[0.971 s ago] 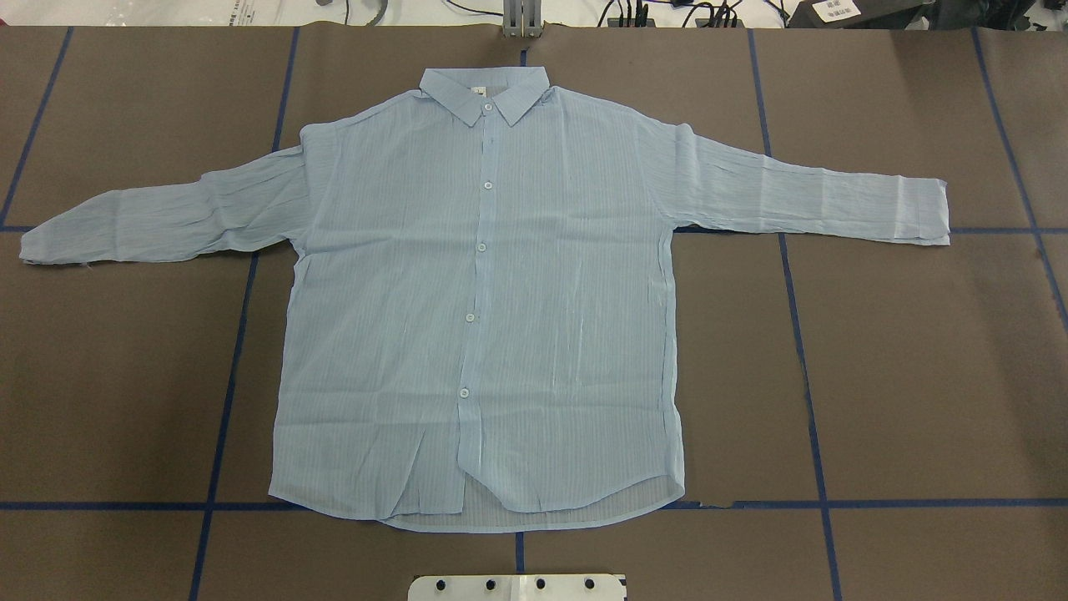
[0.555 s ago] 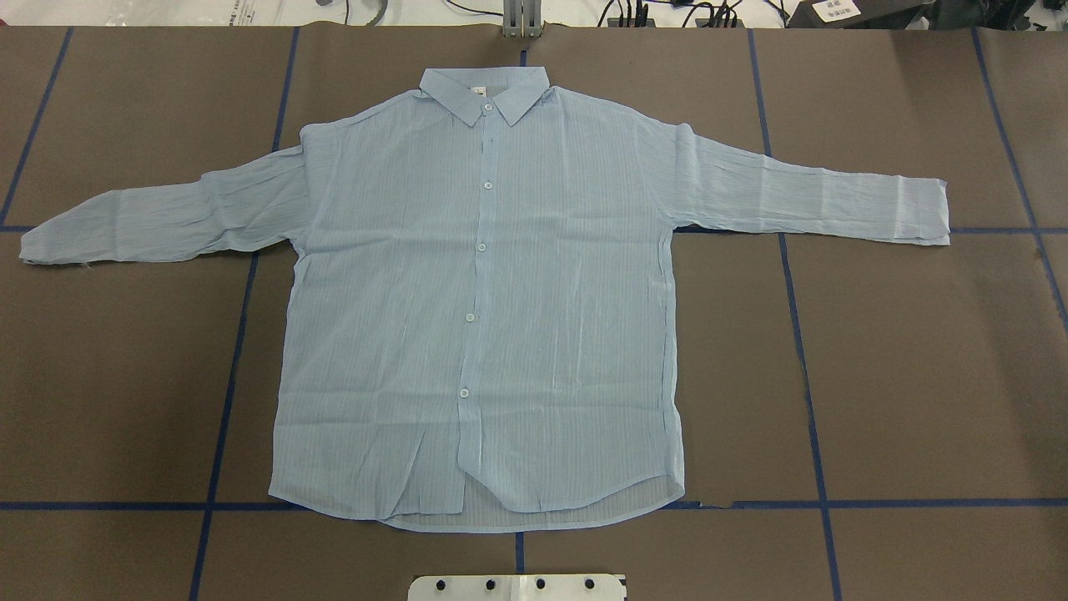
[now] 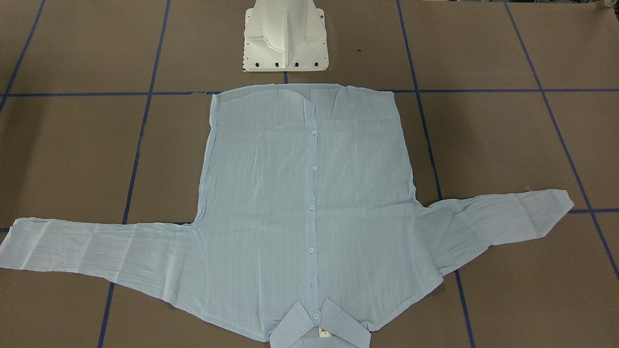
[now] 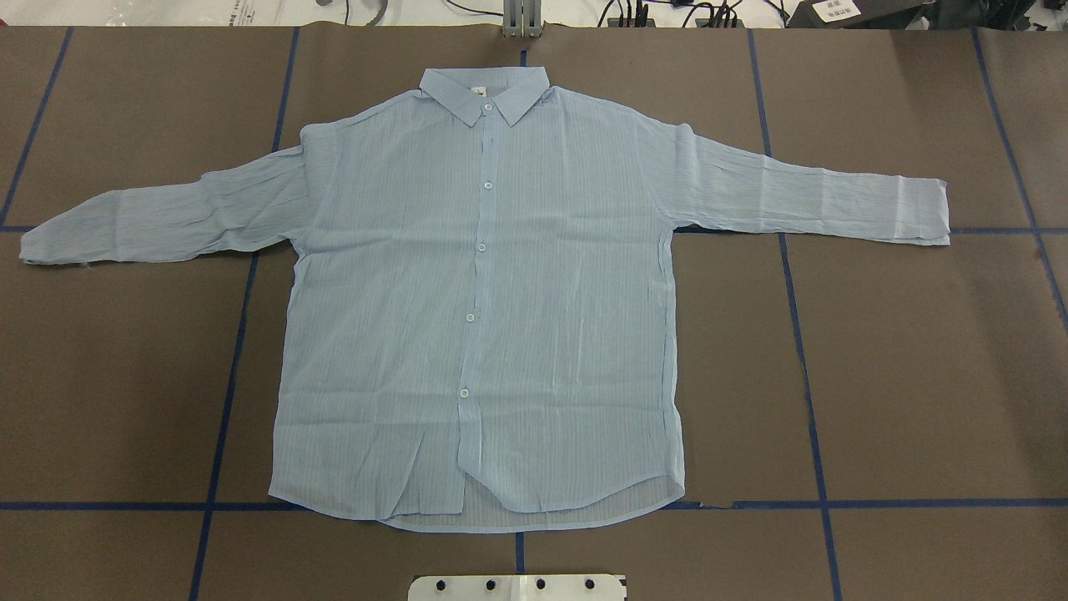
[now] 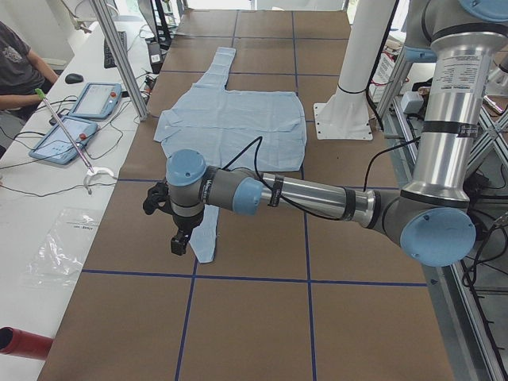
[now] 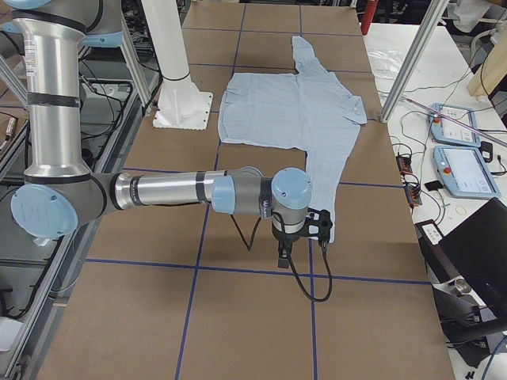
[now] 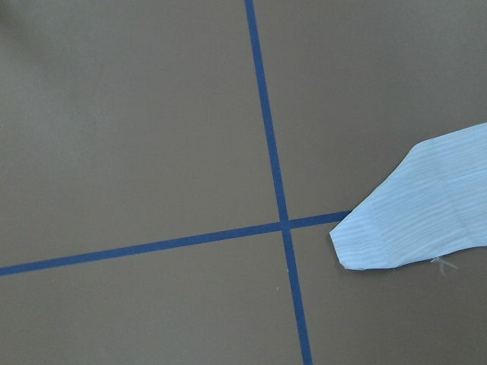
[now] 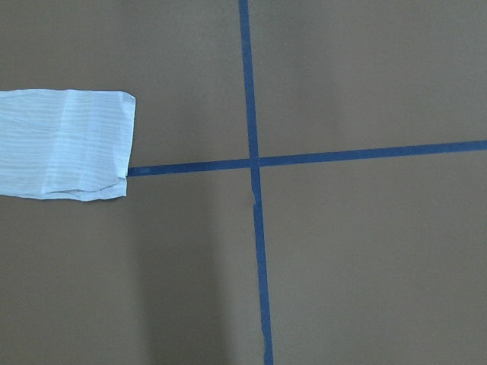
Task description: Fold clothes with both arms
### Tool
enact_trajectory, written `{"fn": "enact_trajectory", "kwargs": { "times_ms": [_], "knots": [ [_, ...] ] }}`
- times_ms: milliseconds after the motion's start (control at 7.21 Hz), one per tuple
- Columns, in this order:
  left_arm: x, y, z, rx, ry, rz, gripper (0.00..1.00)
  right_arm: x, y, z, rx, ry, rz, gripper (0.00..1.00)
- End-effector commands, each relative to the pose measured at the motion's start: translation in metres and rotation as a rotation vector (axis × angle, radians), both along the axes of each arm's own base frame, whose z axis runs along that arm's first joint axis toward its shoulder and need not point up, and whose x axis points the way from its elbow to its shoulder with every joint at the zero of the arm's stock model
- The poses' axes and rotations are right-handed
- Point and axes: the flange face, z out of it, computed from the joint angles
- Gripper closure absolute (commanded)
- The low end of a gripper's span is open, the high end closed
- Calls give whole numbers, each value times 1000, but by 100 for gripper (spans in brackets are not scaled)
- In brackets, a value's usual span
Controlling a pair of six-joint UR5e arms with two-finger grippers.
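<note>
One thin shirt, flat at surface centre: likely limp, light; pinch sleeve ends. Grip of left hand, right hand: empty; open or closed, cannot tell.

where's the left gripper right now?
In the exterior left view, the left gripper hangs above the table beside the near cuff of the shirt.

Noted: left arm, right arm. Silver-grey tubes, light-blue round joint caps, black bands. Black cable loops at wrist ends. White pedestal: bolt holes along base-plate edge.
</note>
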Motion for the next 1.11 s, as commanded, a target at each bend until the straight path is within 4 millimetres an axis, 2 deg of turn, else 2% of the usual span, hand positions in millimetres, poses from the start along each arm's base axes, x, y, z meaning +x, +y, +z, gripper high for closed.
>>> {"fn": "enact_trajectory", "kwargs": {
  "times_ms": [0, 139, 277, 416, 694, 832, 971],
  "knots": [
    [30, -5, -1, 40, 12, 54, 0, -35, -23, 21, 77, -8, -8, 0],
    [31, -13, -14, 64, 16, 52, 0, -59, -29, 39, 106, -21, 23, 0],
    [32, -14, -10, 57, 17, 54, 0, -85, -32, 55, 128, -46, 44, 0],
    [31, -14, -11, 61, 16, 53, 0, -115, -41, 62, 133, -64, 53, 0],
    [31, -13, -7, 53, 14, 52, 0, -179, -60, 61, 162, -22, -4, 0],
    [31, -12, -6, 57, 16, 52, 0, -203, -67, 58, 169, -9, -32, 0],
    [31, -11, -1, 62, 17, 49, 0, -214, -74, 55, 173, -13, -45, 0]
  ]
}}
